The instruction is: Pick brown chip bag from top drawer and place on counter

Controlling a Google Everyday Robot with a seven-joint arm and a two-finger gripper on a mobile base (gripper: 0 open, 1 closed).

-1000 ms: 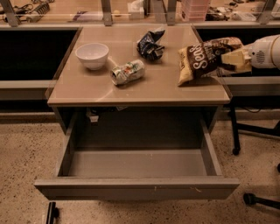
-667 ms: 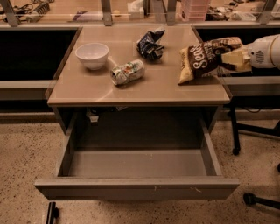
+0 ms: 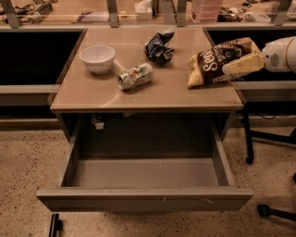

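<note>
Tilted up at the right-hand edge of the counter is the large dark-brown and tan crinkly snack bag with big white lettering, the brown chip bag (image 3: 209,65). Its foil surface is creased, and its right half sticks out past the counter's right edge. The counter (image 3: 175,88) is a smooth, glossy tan-beige square tabletop on a grey frame.

The gripper (image 3: 236,67), a pale cream tapered piece on a rounded white arm, enters from the right edge and overlaps the bag's right half. Whether it clasps the bag or merely rests against it cannot be told from this view.

To the left of the bag, three more things sit on the counter:
- A small, wrinkled dark blue bag (image 3: 158,47) lies near the back, apart from the brown chip bag.
- A dented, cylindrical metal can with a printed label (image 3: 134,76) lies on its side near the centre.
- A round white bowl with a smooth glazed surface (image 3: 97,58) stands upright towards the left, near the can but not touching it.

Below the counter, the top drawer (image 3: 143,200), wide, shallow and of grey metal with a flat front panel, stands pulled fully out. Its plain grey bottom is exposed.

The ground (image 3: 27,157) is speckled beige stone. Black tubular legs (image 3: 273,138) stand at the right. A lighter wooden surface with clutter (image 3: 92,9) runs behind.
</note>
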